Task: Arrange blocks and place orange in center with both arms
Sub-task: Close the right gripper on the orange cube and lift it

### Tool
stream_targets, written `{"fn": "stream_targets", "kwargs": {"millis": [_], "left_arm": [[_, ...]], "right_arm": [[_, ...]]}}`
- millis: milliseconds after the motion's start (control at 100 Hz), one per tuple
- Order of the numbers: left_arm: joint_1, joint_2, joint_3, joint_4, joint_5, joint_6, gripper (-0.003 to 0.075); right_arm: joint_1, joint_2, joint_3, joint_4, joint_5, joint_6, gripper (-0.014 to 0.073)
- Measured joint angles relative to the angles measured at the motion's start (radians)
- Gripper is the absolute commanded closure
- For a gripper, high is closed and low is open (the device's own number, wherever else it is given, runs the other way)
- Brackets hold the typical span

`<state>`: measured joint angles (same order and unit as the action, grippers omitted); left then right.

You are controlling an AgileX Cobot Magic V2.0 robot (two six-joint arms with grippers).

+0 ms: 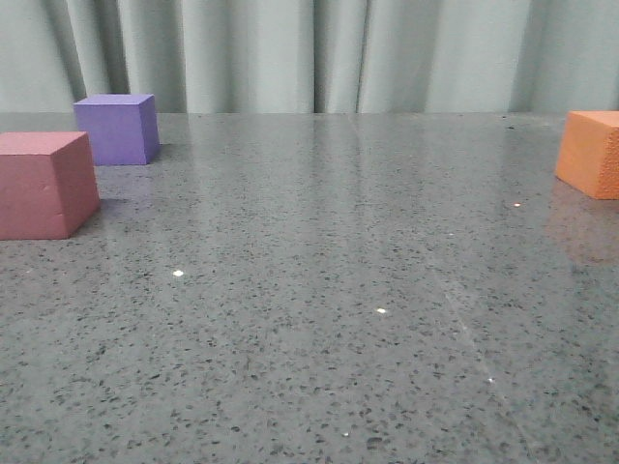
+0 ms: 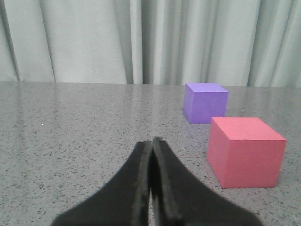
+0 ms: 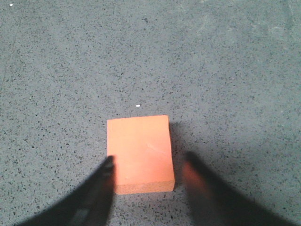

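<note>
Now, at the left edge of the grey speckled worktop point(image 1: 319, 290), the pinkish-red cube point(image 1: 44, 184) is seen nearest the front, cut slightly by the picture's border. Just behind it, towards the back edge and the pale curtain point(image 1: 319, 53), the purple cube point(image 1: 118, 128) is found, standing apart from the pinkish-red one with a small gap between them. Both cubes are set flat on the worktop.

Over on the left wrist view, the left gripper point(image 2: 151, 141) is shown with its black fingers point(image 2: 136, 188) pressed together, nothing held between them. It is kept above the worktop, off to one side of the two cubes, touching neither.

Across the wide bare middle of the worktop, only a few bright specks are picked out.

At the right edge, well apart from the other two, the orange cube point(image 1: 592, 153) is seen, partly cropped, resting flat with its rough side face turned forward.

On the right wrist view, the right gripper point(image 3: 148, 165) is caught with its fingers point(image 3: 101, 188) partly open, one on each side of the orange cube point(image 3: 139, 150). The right-hand finger is not touching the foam, but whether the left-hand one is touching it cannot be told; the fingers are blurred.
</note>
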<state>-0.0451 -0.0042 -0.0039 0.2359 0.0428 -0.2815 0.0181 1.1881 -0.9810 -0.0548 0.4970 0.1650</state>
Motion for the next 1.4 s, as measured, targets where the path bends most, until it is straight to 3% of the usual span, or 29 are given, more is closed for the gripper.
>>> {"fn": "stream_targets", "kwargs": {"millis": [20, 110, 350, 1400], "left_arm": [[0.0, 0.0, 0.0, 0.0, 0.0, 0.0, 0.0739], [0.0, 0.0, 0.0, 0.0, 0.0, 0.0, 0.0739], [0.0, 0.0, 0.0, 0.0, 0.0, 0.0, 0.0739], [0.0, 0.0, 0.0, 0.0, 0.0, 0.0, 0.0739]], "right_arm": [[0.0, 0.0, 0.0, 0.0, 0.0, 0.0, -0.0079], [0.0, 0.0, 0.0, 0.001, 0.0, -0.001, -0.004], [0.0, 0.024, -0.007, 0.001, -0.054, -0.008, -0.0041], [0.032, 0.295, -0.088, 0.001, -0.041, -0.06, -0.0041]]}}
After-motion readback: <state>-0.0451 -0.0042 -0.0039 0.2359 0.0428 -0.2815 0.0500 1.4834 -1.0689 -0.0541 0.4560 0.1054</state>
